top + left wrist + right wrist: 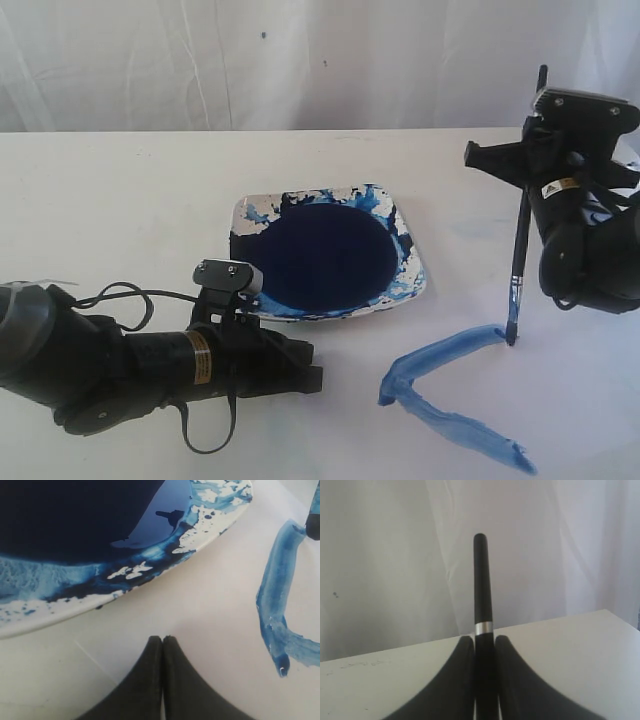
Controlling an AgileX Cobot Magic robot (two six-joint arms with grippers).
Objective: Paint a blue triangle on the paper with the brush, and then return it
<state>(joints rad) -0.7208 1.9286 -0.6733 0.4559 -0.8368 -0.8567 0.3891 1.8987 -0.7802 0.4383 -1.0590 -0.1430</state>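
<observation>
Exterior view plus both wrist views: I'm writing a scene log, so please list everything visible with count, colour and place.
paper: one, white, spread under everything
dish: one, white smeared with blue, middle of the paper
paint pool: one, dark navy, filling the dish
triangle outline: one, mid-blue, only two sides painted, right of the dish in the exterior view
brush: one, black handle, upright, tip at the end of the upper stroke
cloth: one, white, hanging at the back
left gripper: one, black, shut and empty, low in front of the dish
right gripper: one, black, shut on the brush, at the right side of the exterior view
</observation>
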